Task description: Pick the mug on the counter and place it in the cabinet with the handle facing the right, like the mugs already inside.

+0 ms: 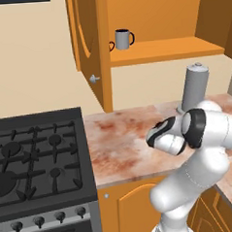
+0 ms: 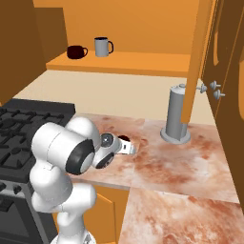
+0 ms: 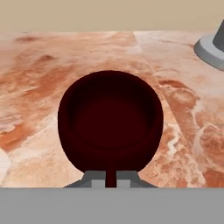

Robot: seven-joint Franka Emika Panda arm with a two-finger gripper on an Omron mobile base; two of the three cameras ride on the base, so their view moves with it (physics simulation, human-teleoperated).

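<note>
The surface (image 3: 52, 74) fills the middle of the hand view, with the cabinet (image 2: 143, 62) at the top of the right base view holding two mugs. The canister (image 2: 177, 114) stands right of centre there. The mug (image 3: 110, 120) sits on the surface at centre of the hand view, the claw (image 3: 111, 178) around its handle at the bottom.

My arm (image 2: 66, 162) is folded low, elbow raised, wrist bent down toward the counter's (image 2: 190, 162) front edge. My gripper (image 3: 111, 179) is around the mug's (image 3: 110, 120) handle.
</note>
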